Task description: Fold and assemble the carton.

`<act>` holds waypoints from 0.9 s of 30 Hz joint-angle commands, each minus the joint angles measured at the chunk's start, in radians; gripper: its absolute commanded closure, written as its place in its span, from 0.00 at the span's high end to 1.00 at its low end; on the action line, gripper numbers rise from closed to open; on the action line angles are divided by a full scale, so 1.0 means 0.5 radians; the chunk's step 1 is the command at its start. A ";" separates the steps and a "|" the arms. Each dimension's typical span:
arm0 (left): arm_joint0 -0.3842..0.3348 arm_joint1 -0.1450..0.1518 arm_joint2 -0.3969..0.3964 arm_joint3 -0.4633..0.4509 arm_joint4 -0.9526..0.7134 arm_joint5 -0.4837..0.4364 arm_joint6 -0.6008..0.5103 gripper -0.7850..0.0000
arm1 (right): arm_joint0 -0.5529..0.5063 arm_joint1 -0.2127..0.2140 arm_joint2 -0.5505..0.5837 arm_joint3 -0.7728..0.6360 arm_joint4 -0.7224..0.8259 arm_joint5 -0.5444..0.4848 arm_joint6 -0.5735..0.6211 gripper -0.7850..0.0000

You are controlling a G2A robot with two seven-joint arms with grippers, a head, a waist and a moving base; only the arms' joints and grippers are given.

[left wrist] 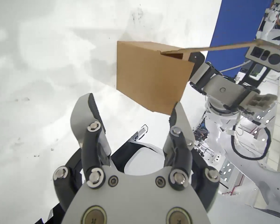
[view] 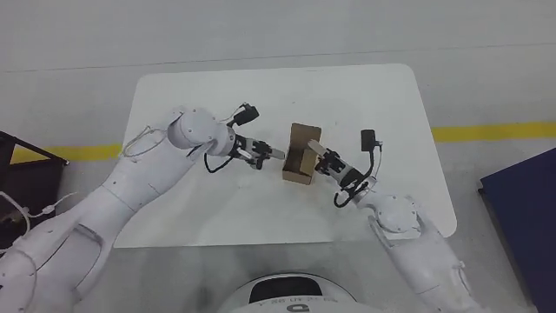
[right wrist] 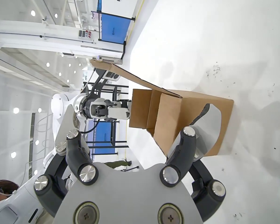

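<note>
Carton (view: 301, 152) stands on the white worktop (view: 373, 96), centre of top view, 1 flap standing open. Left hand (view: 274, 152) sits just left of it in frame, fingers spread wide, holding nothing. Right hand (view: 320, 160) is at the carton's right side, also spread wide. 1 of its fingers (right wrist: 210, 117) overlaps a carton wall; contact unclear.

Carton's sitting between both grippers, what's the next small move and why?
Likely ease the left gripper forward to brace the carton: it is open, right at the near wall, and the long flap sticks out unfolded toward the open right gripper, which would need that support to press it in.
</note>
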 commanded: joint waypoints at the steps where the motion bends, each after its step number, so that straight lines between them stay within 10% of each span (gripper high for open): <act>1: -0.036 -0.045 0.043 0.061 -0.009 -0.019 -0.005 0.66 | -0.005 0.001 0.007 -0.002 0.004 0.001 0.003 1.00; 9: -0.167 -0.233 0.192 0.372 -0.061 -0.082 -0.124 0.82 | -0.017 0.004 -0.002 -0.022 -0.029 0.099 0.033 1.00; 23: -0.284 -0.442 0.297 0.599 0.004 -0.193 -0.238 0.00 | -0.036 0.004 -0.036 -0.089 -0.064 0.138 0.032 1.00; 27: -0.308 -0.480 0.317 0.612 0.055 -0.172 -0.268 0.00 | -0.050 0.007 -0.023 -0.117 -0.071 0.137 0.024 1.00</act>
